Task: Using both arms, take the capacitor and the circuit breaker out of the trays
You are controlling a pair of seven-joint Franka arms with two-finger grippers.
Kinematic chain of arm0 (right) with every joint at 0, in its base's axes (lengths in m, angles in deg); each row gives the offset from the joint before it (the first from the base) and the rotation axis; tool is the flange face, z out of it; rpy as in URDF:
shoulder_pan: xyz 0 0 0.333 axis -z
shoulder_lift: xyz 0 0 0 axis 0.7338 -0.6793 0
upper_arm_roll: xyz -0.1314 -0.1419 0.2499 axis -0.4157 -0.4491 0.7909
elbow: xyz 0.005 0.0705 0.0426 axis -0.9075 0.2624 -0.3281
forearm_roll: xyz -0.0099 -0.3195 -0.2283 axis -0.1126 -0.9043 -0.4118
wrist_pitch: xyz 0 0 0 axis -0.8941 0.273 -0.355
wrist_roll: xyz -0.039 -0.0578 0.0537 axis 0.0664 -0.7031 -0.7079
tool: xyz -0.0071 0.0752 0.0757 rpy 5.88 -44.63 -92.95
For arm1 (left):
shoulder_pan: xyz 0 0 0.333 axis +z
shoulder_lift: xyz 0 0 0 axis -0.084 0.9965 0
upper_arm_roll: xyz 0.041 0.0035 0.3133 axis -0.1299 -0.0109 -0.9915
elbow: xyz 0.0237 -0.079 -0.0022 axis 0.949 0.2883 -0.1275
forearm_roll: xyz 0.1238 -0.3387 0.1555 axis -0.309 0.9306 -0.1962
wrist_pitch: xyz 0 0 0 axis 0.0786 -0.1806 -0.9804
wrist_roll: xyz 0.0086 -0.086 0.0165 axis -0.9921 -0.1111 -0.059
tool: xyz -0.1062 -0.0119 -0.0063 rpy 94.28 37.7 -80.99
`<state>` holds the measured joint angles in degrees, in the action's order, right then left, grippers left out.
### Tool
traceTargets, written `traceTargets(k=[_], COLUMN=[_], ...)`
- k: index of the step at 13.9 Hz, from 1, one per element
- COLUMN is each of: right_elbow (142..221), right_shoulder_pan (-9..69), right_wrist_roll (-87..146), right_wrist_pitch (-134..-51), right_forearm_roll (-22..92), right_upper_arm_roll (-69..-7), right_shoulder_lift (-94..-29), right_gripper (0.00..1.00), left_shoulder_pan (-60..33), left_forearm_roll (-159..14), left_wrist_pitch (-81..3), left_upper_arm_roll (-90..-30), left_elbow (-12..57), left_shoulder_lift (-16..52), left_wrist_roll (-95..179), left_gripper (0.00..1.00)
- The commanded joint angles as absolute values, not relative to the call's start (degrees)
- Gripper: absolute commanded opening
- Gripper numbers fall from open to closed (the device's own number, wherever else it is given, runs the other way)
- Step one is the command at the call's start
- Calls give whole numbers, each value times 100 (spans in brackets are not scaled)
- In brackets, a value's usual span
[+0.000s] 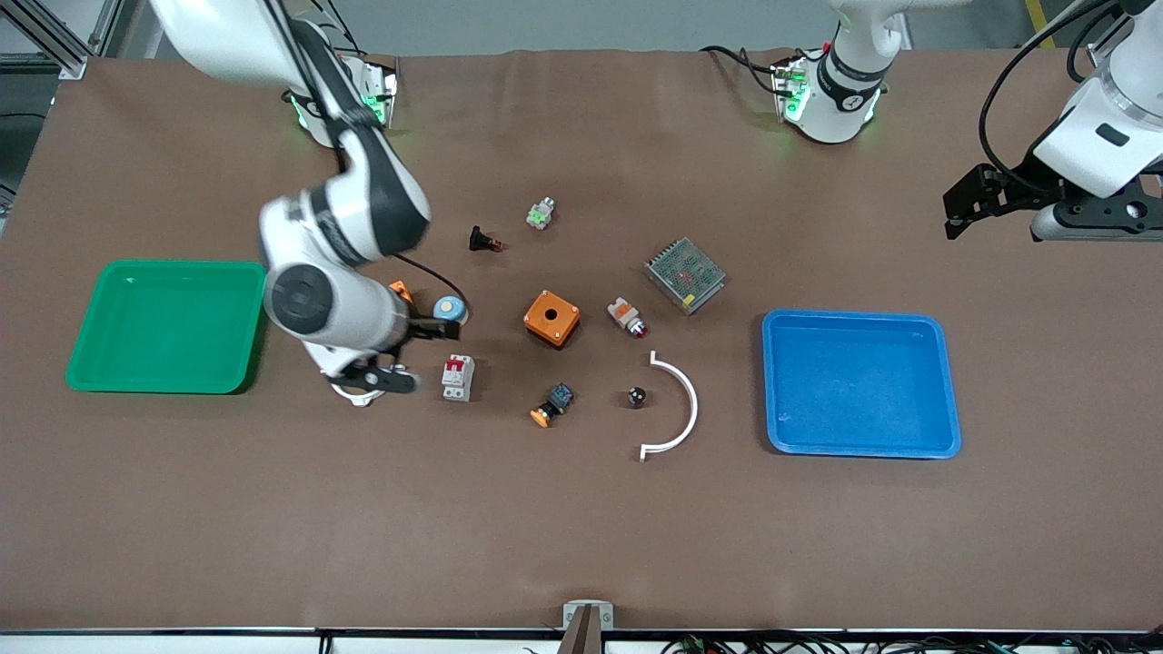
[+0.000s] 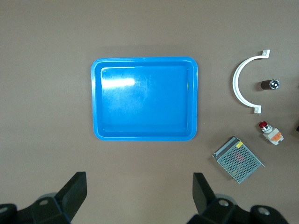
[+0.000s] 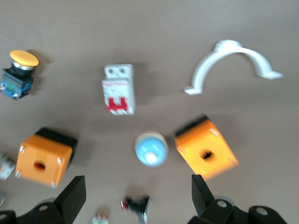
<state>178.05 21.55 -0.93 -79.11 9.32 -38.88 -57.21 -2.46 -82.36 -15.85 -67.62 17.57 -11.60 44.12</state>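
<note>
Breaker (image 1: 458,377) on table beside my released right hand (image 1: 377,381); capacitor (image 1: 637,396) out too. Left hand (image 1: 977,204) released, waiting. Next: retract.

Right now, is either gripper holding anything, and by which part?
Nothing is held. The right gripper is open above the circuit breaker; the left gripper is open, waiting.

A brown table (image 1: 581,536) is seen, with one green tray (image 1: 91,377) and one blue tray (image 1: 945,381). The circuit breaker (image 1: 457,377) is coloured light grey with red levers. The capacitor (image 1: 636,396) appears black, possibly silver-tipped. A white curved bracket (image 1: 683,409) and an orange box (image 1: 551,318) are shown.
</note>
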Motion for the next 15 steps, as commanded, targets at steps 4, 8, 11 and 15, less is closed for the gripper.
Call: traceTargets(k=[4,8,11,15], right_elbow=[19361,19151,18239,17297], right_shoulder_pan=[3496,4482,4668,4651], right_wrist_roll=[1164,2404,2459,2442], right_wrist_pitch=[-7572,-7316,-6597,-6102], right_forearm_roll=[617,320,213,-209], right_upper_arm_roll=[-3830,-3830,-3830,-3804], right_shoulder_lift=[-3704,-3413,-3431,-3448], right_gripper=[100,100,100,100], left_shoulder_pan=[-166,-157,-157,-157], left_forearm_roll=[-8126,-8134,-8134,-8134], left_wrist_pitch=[-1522,-1504,-1443,-1399], left_upper_arm_roll=[-6721,-6730,-6721,-6730], left_elbow=[1728,1569,1561,1446], left_shoulder_lift=[-1267,-1232,-1241,-1223], left_wrist_roll=[4520,4511,4520,4502], left_gripper=[100,100,100,100])
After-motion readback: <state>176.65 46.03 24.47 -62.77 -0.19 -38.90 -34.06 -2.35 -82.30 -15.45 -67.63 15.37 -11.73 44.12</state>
